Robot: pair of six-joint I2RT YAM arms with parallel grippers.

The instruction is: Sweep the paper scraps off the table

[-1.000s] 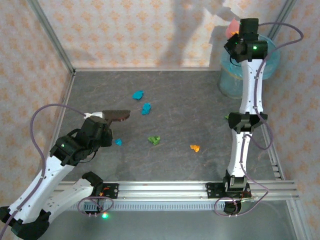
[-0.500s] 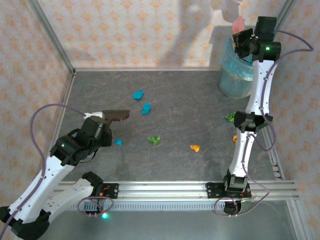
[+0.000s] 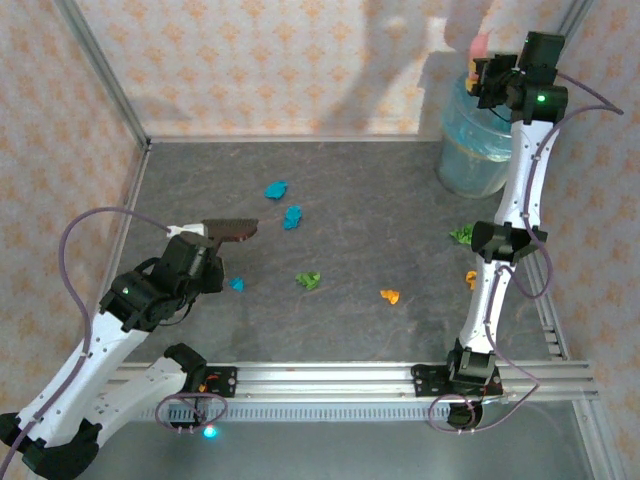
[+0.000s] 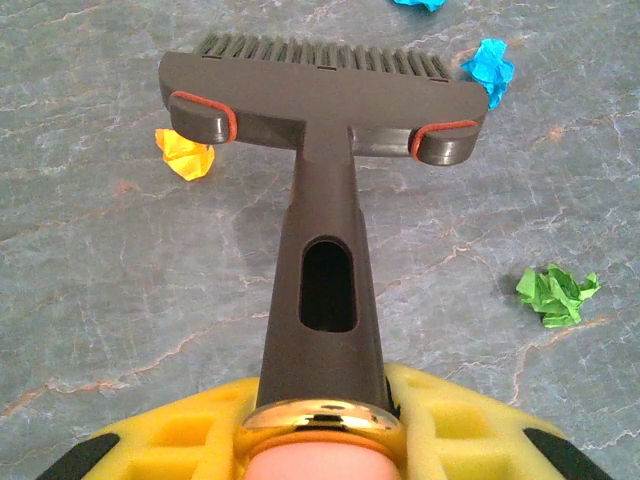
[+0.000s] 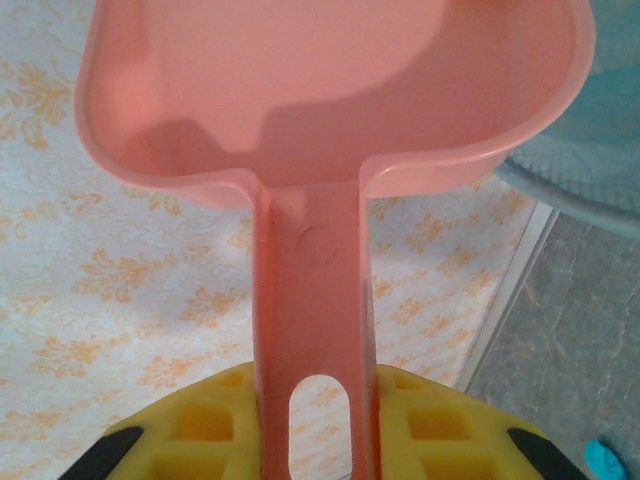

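The right gripper (image 5: 312, 425), clamped on the handle of the pink dustpan (image 5: 330, 90), has swung farther toward the back-right corner, above the blue bin (image 3: 468, 150). The left gripper (image 4: 320, 435) stays closed around the brown brush (image 4: 318, 95), pointed across the table (image 3: 390, 190), where blue, green and orange paper scraps (image 3: 292, 217) lie scattered mid-surface

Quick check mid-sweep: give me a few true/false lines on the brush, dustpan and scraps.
1. The left pincer grips the brush by its handle. True.
2. The dustpan lies flat on the table. False: the right pincer holds it raised by the teal bin.
3. Every scrap is blue. False: the paper scraps include a green scrap and an orange scrap.
4. Scraps lie on the table near the brush head. True.
5. The dustpan's visible inside carries scraps. False: none show in it.
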